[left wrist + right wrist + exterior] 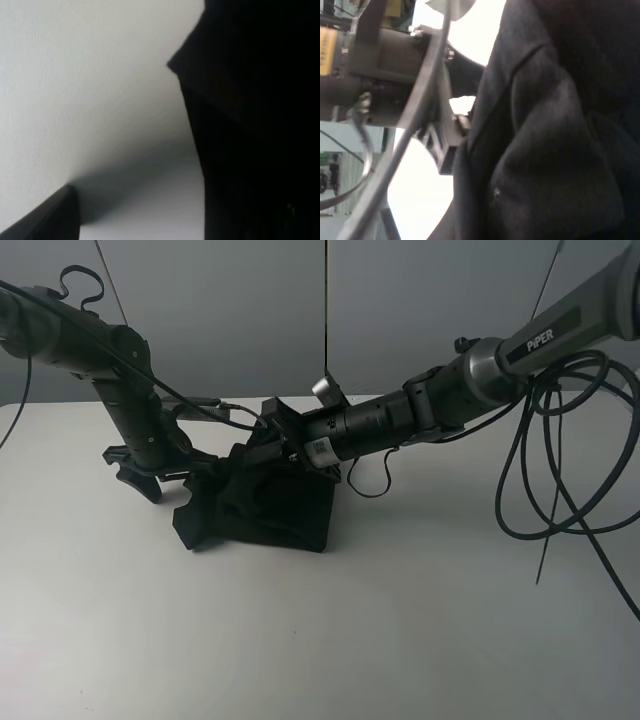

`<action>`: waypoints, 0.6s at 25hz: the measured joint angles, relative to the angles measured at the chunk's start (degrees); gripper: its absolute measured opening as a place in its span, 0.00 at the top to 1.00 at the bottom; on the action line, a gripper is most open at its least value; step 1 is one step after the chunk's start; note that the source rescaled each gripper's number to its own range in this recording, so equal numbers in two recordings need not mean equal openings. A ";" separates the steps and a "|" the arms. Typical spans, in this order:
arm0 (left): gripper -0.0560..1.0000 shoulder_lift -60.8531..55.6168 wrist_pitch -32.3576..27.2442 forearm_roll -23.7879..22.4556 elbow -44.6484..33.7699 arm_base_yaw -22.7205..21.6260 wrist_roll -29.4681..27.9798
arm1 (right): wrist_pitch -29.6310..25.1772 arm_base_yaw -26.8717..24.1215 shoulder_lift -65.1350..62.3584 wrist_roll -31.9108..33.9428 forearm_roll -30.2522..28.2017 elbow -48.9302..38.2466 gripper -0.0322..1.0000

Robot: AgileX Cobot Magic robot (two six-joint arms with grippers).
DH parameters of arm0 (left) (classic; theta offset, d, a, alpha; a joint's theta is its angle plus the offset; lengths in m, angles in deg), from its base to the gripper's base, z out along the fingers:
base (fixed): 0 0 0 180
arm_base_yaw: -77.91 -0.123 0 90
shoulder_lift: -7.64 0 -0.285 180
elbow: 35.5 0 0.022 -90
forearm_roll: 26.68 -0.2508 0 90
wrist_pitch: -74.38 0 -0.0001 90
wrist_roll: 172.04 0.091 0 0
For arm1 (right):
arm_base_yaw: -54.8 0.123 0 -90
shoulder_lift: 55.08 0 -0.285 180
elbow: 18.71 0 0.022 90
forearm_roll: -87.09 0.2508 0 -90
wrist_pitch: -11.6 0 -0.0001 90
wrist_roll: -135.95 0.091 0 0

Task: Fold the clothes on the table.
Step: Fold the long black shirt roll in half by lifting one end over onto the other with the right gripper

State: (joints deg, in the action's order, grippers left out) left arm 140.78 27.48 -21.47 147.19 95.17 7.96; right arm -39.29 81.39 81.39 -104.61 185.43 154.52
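The black T-shirt (pixel 268 506) lies bunched in a heap on the white table (pixel 300 640); its print is hidden. My right gripper (pixel 258 443) reaches across to the heap's far top edge, where cloth rises up into it, and it looks shut on a fold. Black fabric (pixel 555 150) fills the right half of the right wrist view and hides the fingers. My left gripper (pixel 138 478) is low over the table just left of the heap, open and empty. In the left wrist view one finger (pixel 47 217) shows apart from the shirt's edge (pixel 250 125); the other is hidden.
Black cable loops (pixel 560 470) hang from the right arm over the table's right side. The left arm's body (pixel 385 55) shows close behind the cloth in the right wrist view. A grey panelled wall (pixel 250 310) stands behind the table.
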 joint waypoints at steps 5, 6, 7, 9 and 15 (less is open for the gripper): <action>0.01 0.00 0.00 0.00 0.00 0.00 0.00 | -0.53 0.00 2.64 -1.49 1.06 0.00 0.83; 0.01 0.00 0.00 0.00 0.00 0.00 0.00 | -0.65 0.00 2.87 -1.78 1.06 0.00 0.83; 0.01 0.00 0.00 0.00 0.00 0.00 0.00 | -0.65 0.00 3.00 -2.16 1.19 0.00 0.83; 0.01 0.00 0.10 0.00 0.00 0.00 0.00 | -0.65 0.00 3.00 -2.58 1.19 0.00 0.83; 0.01 0.00 0.20 0.47 0.00 0.00 2.16 | -0.79 0.59 4.88 -2.84 1.43 0.47 0.83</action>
State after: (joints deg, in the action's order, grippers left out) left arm 140.78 27.68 -21.00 147.19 95.17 10.12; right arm -40.09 81.98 86.27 -107.44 186.86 154.99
